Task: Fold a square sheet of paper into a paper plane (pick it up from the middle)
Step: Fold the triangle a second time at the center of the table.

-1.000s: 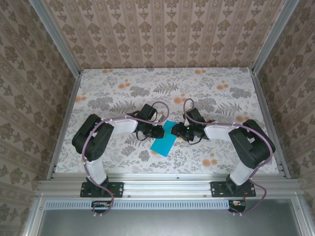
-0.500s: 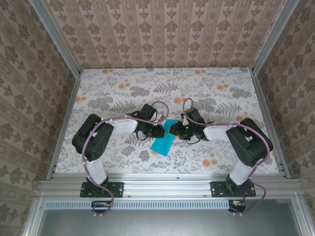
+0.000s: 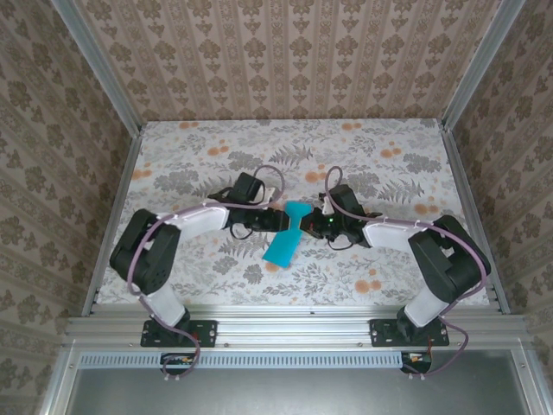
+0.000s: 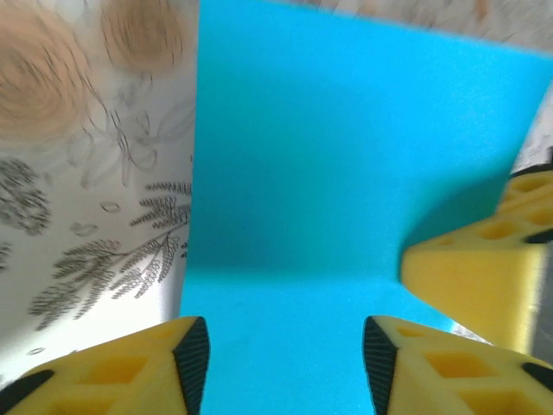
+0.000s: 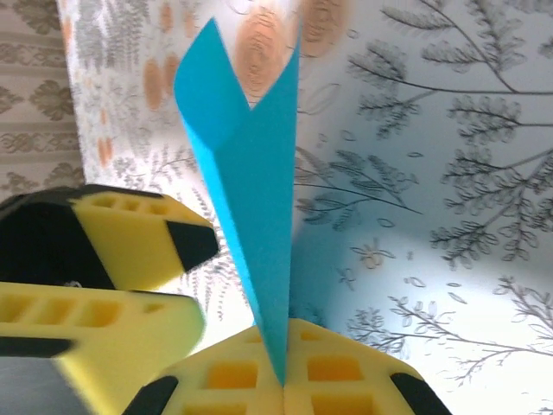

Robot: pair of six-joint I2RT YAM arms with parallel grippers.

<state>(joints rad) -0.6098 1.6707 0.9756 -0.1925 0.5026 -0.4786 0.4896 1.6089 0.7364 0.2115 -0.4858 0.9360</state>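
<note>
**Right pincer clamps the blue sheet at its waist; left pincer stands open beside it**

The square sheet of paper (image 3: 282, 247) sits near the middle of the flower-patterned desk (image 3: 216, 156), between the two arms. From above it has an hourglass outline. It is narrow where the pincers meet and spreads out toward the far side and toward the near side.

The right pincer (image 5: 282, 379) is closed tight on the sheet. In its own wrist view the two yellow fingers press together, and the paper's edge runs straight into the seam between them. From that grip the paper stands on edge and curls over into a soft fold at its far end.

The left pincer (image 4: 285, 356) is partly open. Its yellow fingers (image 4: 112, 373) stand apart with a clear gap, the teal paper spreads across that gap, and nothing is clamped between them. A bend line crosses the sheet just beyond the fingertips, with the far part darker than the near part. One finger of the right pincer shows at the right edge of this view, against the paper.

Seen from the right wrist, the left pincer's fingers sit just beside the sheet on its left. Whether they touch it cannot be told, nor whether the near end of the sheet rests on the desk.
</note>
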